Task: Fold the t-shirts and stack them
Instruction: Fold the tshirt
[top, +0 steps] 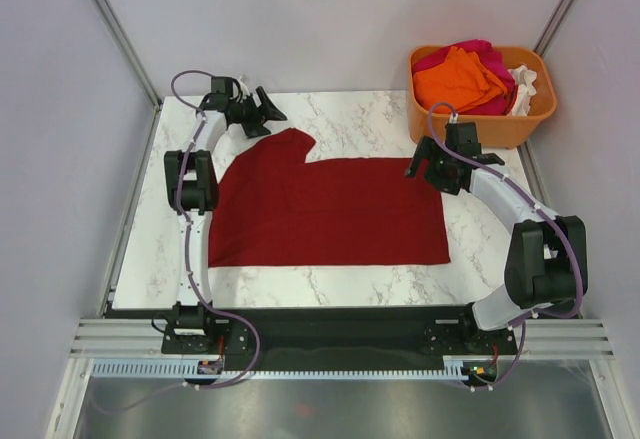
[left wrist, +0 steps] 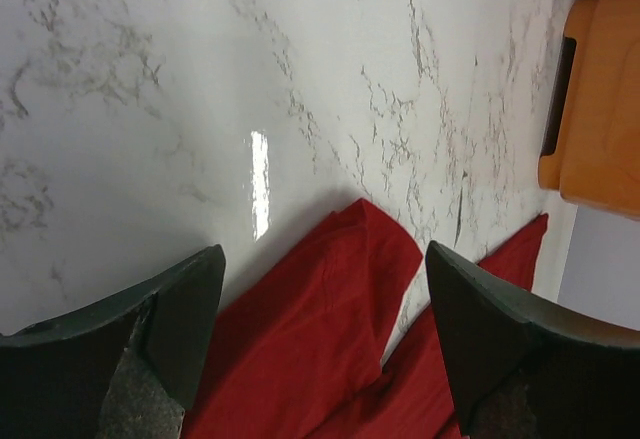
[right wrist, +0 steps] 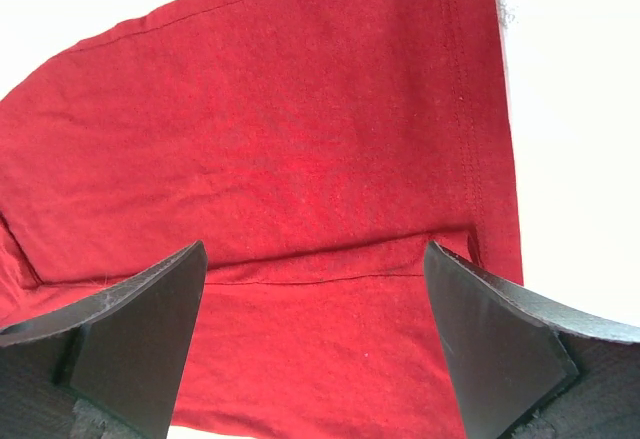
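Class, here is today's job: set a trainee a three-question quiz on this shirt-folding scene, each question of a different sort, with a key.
1. True or false: the dark red t-shirt lies inside the orange tub.
2. Which colour of shirt lies topmost in the tub? A white, B bright orange, C green.
3. Fill in: the left gripper and the right gripper both have their jaws ____.
Key: 1 false, it lies on the marble table; 2 B, the orange t-shirt; 3 open.
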You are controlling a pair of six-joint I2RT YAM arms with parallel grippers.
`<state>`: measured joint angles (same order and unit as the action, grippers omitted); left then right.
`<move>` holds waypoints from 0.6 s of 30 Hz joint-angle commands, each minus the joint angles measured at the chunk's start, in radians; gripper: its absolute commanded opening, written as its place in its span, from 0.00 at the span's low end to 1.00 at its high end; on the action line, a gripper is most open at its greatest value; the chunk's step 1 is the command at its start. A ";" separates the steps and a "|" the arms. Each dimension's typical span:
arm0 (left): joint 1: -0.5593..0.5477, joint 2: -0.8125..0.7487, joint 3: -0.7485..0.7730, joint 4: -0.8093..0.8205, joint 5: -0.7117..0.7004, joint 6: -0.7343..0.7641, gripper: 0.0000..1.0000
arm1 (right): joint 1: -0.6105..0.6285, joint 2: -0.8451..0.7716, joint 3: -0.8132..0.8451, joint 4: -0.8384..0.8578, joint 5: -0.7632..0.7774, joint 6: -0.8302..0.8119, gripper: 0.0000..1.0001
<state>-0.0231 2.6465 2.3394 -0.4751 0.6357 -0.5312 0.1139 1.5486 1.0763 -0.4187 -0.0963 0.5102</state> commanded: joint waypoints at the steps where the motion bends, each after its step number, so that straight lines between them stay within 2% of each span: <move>1: -0.011 -0.085 -0.093 -0.037 0.056 0.088 0.90 | -0.003 -0.021 0.016 0.032 0.006 0.008 0.98; 6: -0.040 -0.134 -0.158 -0.039 0.002 0.174 0.89 | -0.003 -0.030 -0.007 0.037 -0.011 0.005 0.98; 10: -0.051 -0.120 -0.175 -0.043 -0.001 0.188 0.82 | -0.003 -0.045 -0.015 0.038 -0.013 0.004 0.98; 15: -0.081 -0.115 -0.183 -0.063 -0.083 0.223 0.73 | -0.003 -0.045 -0.021 0.038 -0.014 0.001 0.98; 18: -0.084 -0.109 -0.175 -0.071 -0.110 0.224 0.53 | -0.005 -0.044 -0.024 0.038 -0.014 -0.002 0.98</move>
<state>-0.0898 2.5584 2.1841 -0.4877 0.5915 -0.3664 0.1139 1.5360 1.0622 -0.4030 -0.1017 0.5102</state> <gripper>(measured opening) 0.573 0.980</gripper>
